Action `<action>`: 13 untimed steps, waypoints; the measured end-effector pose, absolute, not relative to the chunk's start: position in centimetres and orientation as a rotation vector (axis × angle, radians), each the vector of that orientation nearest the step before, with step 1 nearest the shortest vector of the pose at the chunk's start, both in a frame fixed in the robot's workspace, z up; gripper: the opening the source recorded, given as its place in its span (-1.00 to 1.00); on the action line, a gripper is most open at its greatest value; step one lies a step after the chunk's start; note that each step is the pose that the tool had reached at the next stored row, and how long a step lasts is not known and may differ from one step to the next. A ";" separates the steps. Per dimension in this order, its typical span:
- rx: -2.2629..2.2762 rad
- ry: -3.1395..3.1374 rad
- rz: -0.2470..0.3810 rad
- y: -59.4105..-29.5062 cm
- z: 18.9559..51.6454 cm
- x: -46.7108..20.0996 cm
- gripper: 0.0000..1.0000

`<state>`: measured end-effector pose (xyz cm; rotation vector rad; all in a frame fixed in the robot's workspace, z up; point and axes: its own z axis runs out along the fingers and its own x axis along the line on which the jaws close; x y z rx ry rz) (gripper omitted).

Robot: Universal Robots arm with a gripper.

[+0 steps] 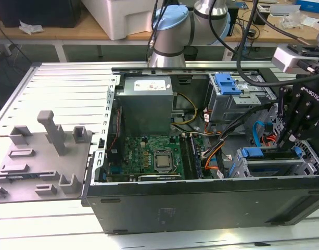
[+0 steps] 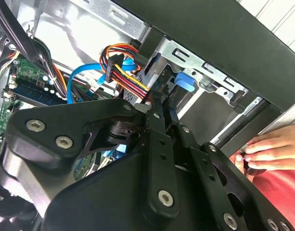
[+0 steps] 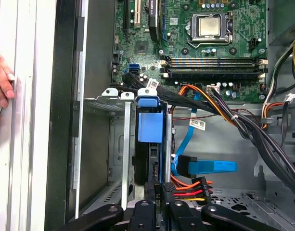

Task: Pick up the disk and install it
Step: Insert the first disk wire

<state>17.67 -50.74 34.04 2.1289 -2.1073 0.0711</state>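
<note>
Blue plastic frames the disk [image 3: 150, 127], which stands on edge between the rails of the drive cage [image 3: 124, 144], inside the open computer case [image 1: 201, 203] on the tabletop [image 1: 60, 83]. The gripper [image 3: 158, 185] has its fingers [image 2: 159, 139] narrow, pinching the disk's outer end by my reading. Seating it well means pressing straight along the rails, untwisted, clear of the power cables [image 3: 188, 185] just beside. A motherboard [image 3: 205, 48] shares the case. A person's hand [image 3: 0, 82] is off to its side.
</note>
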 end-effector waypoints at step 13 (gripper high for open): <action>2.129 -2.107 0.071 -50.7 33.9 17.7 -0.65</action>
